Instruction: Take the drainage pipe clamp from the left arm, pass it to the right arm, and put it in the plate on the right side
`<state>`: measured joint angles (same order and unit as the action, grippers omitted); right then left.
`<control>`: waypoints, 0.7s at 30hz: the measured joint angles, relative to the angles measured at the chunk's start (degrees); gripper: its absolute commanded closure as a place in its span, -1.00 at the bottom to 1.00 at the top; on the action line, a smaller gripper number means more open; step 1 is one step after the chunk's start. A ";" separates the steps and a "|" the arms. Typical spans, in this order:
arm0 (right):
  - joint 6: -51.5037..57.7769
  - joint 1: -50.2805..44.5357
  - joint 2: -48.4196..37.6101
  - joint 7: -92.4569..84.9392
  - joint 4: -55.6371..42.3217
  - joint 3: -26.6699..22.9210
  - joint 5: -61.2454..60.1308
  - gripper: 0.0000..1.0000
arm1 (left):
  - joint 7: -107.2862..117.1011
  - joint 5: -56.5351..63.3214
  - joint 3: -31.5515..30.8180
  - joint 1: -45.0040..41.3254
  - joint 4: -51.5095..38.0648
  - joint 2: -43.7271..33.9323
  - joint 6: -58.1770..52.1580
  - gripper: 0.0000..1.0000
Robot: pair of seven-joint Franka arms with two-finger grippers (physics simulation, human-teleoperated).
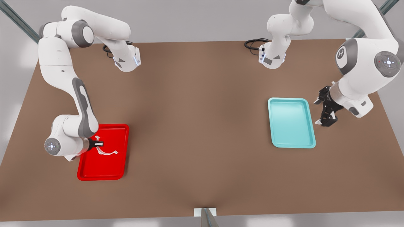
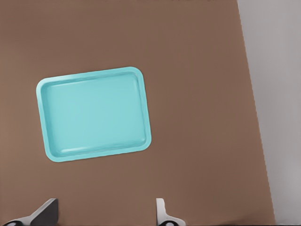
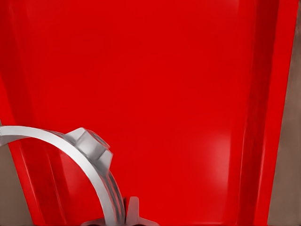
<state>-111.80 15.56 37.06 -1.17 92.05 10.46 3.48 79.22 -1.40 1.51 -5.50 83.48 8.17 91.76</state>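
Note:
The drainage pipe clamp (image 1: 106,153), a thin white C-shaped strap, hangs over the red plate (image 1: 104,168) at the front view's left. My right gripper (image 1: 100,144) is shut on one end of it. In the right wrist view the clamp (image 3: 89,153) curves away from the fingertips (image 3: 133,211), with the red plate (image 3: 188,94) close below. I cannot tell whether the clamp touches the plate floor. At the front view's right, my left gripper (image 1: 326,111) waits open beside the teal tray, its fingers (image 2: 46,211) wide apart with nothing between them.
A teal tray (image 1: 292,123) lies on the brown table at the front view's right, and the left wrist view shows the same teal tray (image 2: 94,113). The table edge (image 2: 256,117) runs well away from that tray. Bare tabletop separates the two trays.

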 measured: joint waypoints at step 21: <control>18.42 -20.24 -26.43 -4.52 -11.52 -10.08 -2.16 -1.00 | -52.58 2.39 -0.10 -0.96 -5.87 8.86 1.04 -1.00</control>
<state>-93.38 -4.68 10.64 -5.69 80.53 0.37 1.31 26.64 0.99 1.41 -6.46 77.62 17.03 92.79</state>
